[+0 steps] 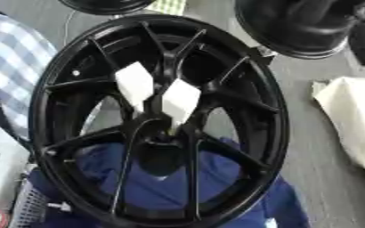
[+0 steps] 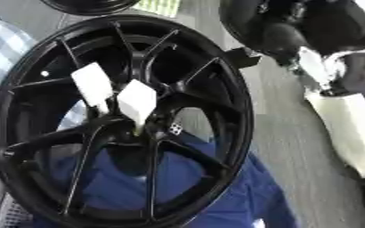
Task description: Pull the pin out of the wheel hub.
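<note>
A black multi-spoke wheel (image 1: 158,120) stands tilted and fills most of both views, its rim (image 1: 275,116) towards me. Two white block-shaped pieces stick out near the hub (image 1: 160,133): one on the left (image 1: 135,84) and one on the right (image 1: 179,100), side by side and angled down towards the centre. I cannot tell which of them is the pin. I cannot tell whether either of my hands shows.
A blue cloth (image 1: 162,187) lies under and behind the wheel. Checked fabric (image 1: 10,58) is at the left, a white cloth (image 1: 353,120) at the right. Another black round part (image 1: 294,26) sits at the upper right, with dark shapes beside it that I cannot make out.
</note>
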`<state>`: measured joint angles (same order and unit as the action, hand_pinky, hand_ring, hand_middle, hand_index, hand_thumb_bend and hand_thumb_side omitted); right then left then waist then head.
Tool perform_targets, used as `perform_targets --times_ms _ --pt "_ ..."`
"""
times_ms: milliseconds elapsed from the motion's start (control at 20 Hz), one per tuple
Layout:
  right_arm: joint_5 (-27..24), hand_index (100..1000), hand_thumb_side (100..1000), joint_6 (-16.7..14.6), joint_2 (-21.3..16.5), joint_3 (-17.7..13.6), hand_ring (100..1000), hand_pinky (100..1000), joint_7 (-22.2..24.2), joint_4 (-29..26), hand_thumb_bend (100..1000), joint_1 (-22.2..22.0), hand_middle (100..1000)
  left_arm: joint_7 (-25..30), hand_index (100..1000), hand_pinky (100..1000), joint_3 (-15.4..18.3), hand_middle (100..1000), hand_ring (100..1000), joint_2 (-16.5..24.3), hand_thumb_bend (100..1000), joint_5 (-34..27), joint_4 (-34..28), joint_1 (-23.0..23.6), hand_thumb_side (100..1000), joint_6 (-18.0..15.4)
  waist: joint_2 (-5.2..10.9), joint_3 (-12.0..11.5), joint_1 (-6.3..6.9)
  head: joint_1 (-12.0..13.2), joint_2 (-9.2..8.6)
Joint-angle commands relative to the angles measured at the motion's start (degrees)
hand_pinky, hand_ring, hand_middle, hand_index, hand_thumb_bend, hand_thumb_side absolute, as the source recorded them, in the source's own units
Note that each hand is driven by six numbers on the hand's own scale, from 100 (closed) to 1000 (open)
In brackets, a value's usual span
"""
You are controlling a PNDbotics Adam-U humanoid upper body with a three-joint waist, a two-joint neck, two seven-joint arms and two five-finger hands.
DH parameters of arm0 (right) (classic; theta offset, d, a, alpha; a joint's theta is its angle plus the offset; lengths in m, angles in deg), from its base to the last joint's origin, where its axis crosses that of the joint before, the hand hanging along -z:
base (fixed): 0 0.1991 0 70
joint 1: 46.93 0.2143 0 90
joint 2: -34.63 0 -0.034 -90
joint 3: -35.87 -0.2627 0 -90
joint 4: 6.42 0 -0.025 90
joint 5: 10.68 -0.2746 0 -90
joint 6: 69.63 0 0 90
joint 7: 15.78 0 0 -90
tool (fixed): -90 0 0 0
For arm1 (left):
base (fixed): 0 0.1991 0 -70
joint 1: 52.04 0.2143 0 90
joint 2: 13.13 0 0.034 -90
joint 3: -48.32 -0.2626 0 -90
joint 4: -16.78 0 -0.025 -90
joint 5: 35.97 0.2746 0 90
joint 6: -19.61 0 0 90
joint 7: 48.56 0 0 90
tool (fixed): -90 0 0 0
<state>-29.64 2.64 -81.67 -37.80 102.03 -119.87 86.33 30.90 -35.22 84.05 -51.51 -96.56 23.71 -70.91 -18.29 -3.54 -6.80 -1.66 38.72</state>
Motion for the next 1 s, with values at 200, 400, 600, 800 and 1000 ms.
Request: perform_targets --times_ms 200,400,600,800,1000 --pt "5.8 792 387 -2.8 -2.8 5.5 766 834 5.5 -1.1 132 8.3 661 -0.1 689 772 0.1 615 671 2.2 100 -0.2 -1.3 -0.3 699 0.4 1.97 -0.3 -0.27 -0.7 0.52" --pt "9.2 801 388 -0.7 0.1 8.8 774 836 9.0 1.3 221 13.9 675 -0.4 689 772 0.3 614 670 2.4 100 -0.1 -1.3 -0.1 698 0.4 2.10 -0.2 -0.64 -0.8 0.69" --pt "12.9 823 365 -1.2 3.8 11.8 787 836 12.7 7.0 312 18.5 698 -0.7 689 772 0.4 614 670 2.6 100 0.0 -1.3 -0.2 697 0.3 2.04 -0.2 -0.84 -0.9 0.92" --pt "16.4 836 345 -3.6 7.2 12.6 788 832 16.1 12.5 357 20.2 707 -0.6 687 772 0.3 614 669 2.5 100 -0.1 -1.3 -0.5 698 0.4 1.81 -0.7 -0.91 -1.4 0.95" --pt "19.7 848 302 -6.3 9.9 12.4 736 807 19.5 17.0 389 20.6 703 -0.5 685 772 0.2 613 669 2.4 100 0.0 -1.3 -0.8 698 0.4 1.39 -1.3 -0.98 -1.7 0.92"
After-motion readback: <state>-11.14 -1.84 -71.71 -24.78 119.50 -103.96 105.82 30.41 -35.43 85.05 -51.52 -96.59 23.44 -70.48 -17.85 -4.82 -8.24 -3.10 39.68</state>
